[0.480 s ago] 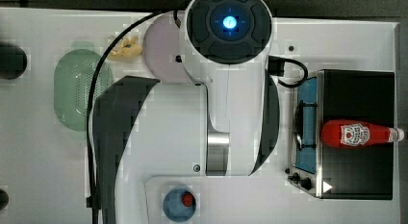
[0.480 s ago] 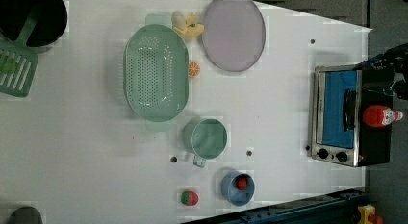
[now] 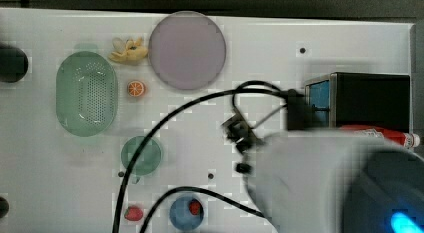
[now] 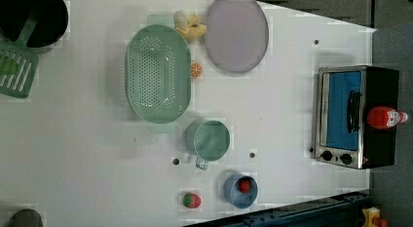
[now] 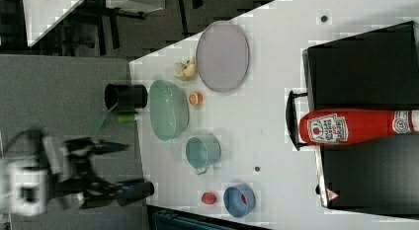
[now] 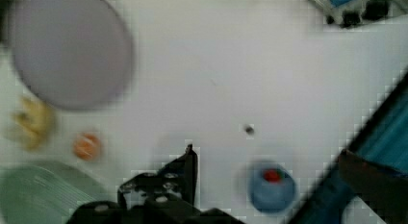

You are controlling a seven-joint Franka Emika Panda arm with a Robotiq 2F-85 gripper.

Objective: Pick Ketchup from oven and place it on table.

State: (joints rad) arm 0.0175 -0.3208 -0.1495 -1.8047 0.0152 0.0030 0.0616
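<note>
Clearly approach step: gripper (image 5: 111, 171) open, empty, well apart from ketchup (image 5: 353, 126). Ketchup lies on its side atop oven (image 4: 358, 117), at left view's right edge of table (image 4: 272, 120). Next: reach over oven, close around bottle body. Bottle slim, red, white label, white cap.

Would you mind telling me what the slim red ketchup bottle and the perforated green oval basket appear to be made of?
The slim red ketchup bottle looks like smooth plastic, probably squeezable, with a glossy sheen and a printed white label. The perforated green oval basket appears to be matte moulded plastic, judging by its uniform pale colour and regular rows of small holes.
</note>
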